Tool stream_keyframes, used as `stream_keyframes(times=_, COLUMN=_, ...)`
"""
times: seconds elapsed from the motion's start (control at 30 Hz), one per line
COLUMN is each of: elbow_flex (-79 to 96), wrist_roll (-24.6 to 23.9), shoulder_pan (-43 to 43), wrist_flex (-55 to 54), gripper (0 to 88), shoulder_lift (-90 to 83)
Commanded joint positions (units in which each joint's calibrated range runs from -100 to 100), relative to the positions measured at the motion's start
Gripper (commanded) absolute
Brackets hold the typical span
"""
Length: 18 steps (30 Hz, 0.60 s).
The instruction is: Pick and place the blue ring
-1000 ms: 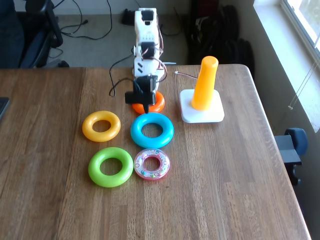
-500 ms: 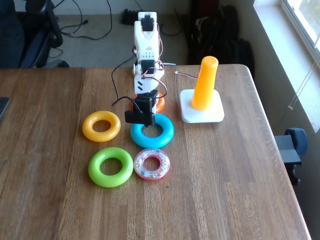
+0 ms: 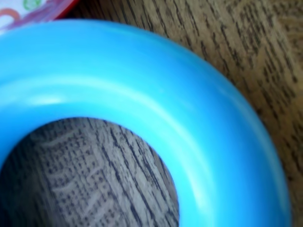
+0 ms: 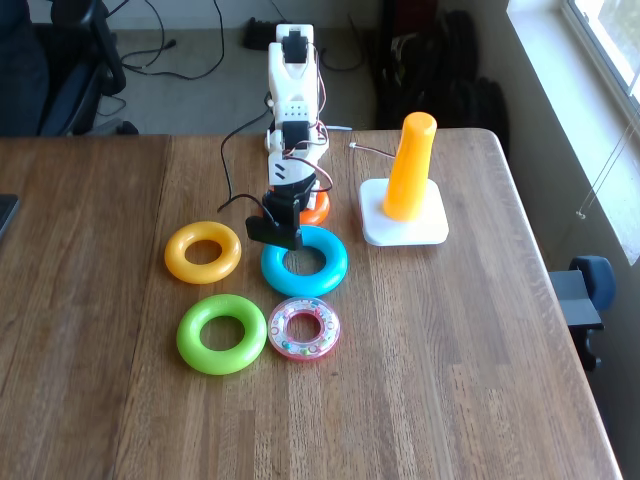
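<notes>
In your wrist view, the glossy cyan-blue plastic donut ring (image 3: 156,94) lies flat on the wooden bench (image 3: 246,42), very close to the lens, with a sliver of the clear pink beaded ring (image 3: 28,12) at the top left corner. In your fixed view, the blue ring (image 4: 305,261) sits mid-bench, nearer the far edge, and your black gripper (image 4: 278,236) hangs at its far left rim; you cannot tell how wide its fingers are or whether they grip anything.

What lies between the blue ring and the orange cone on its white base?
In the fixed view, only bare wooden table separates the blue ring from the white base under the orange cone.
</notes>
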Motion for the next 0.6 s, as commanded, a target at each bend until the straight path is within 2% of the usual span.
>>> stream_keyframes(times=0.0, elbow_flex=-5.97, wrist_roll=-0.20, shoulder_pan=0.15, wrist_flex=1.16, gripper=35.8, shoulder_lift=-0.59)
stream_keyframes(times=0.3, elbow_flex=-5.70, wrist_roll=-0.20, shoulder_pan=0.22, wrist_flex=0.43, gripper=35.8, shoulder_lift=-0.09)
stream_keyframes(times=0.57, elbow_flex=-3.56, wrist_roll=0.05, shoulder_pan=0.22, wrist_flex=-9.45, gripper=35.8, shoulder_lift=1.25)
